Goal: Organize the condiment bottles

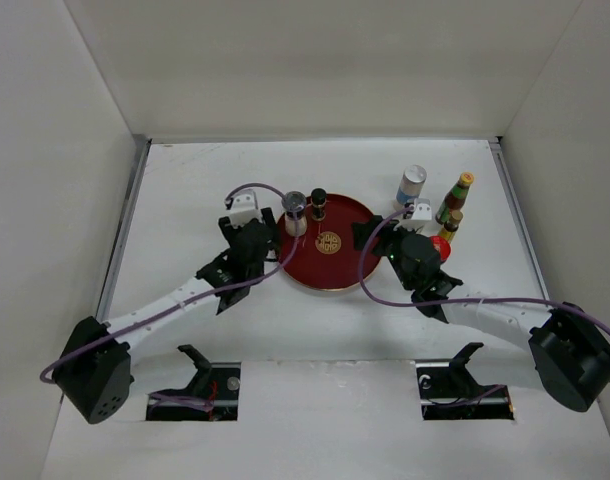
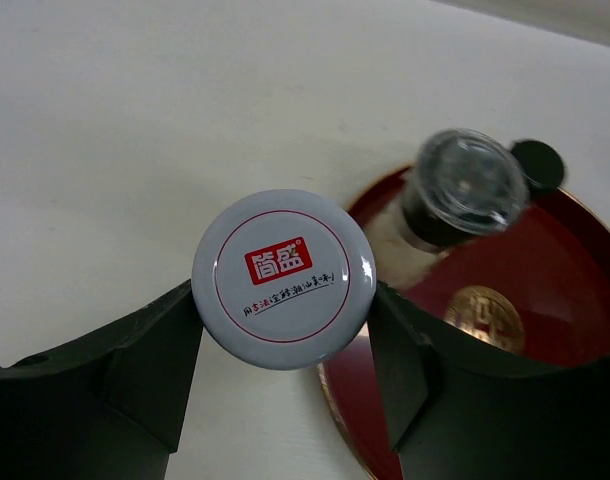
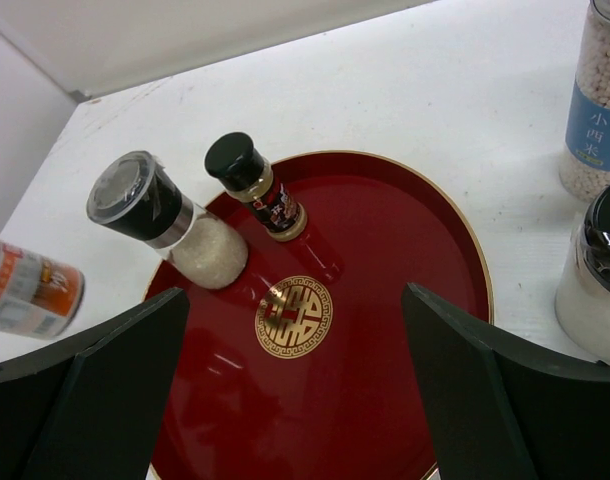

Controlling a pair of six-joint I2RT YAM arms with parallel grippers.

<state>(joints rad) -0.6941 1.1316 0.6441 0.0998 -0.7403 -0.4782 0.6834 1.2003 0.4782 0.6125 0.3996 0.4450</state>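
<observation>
From above, the left gripper [image 1: 277, 226] hangs at the red tray's [image 1: 337, 276] nine o'clock rim. A shaker [image 1: 295, 205] and a black-capped bottle [image 1: 318, 199] stand at its eleven o'clock, with the other bottles [image 1: 455, 197] off at two.

Left wrist: its fingers [image 2: 135, 370] pinch the grey-lidded jar [image 2: 283, 278] at three and nine o'clock. The jar is probably rigid, smooth and slippery, so a hold low on the body seems safer.

Right wrist: the right gripper [image 3: 295, 300] gapes wide and empty over the tray.

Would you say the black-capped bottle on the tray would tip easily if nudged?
Probably: the black-capped bottle looks tall and narrow, so a high nudge may topple it. The tray looks glossy, so a low push might slide it instead.
</observation>
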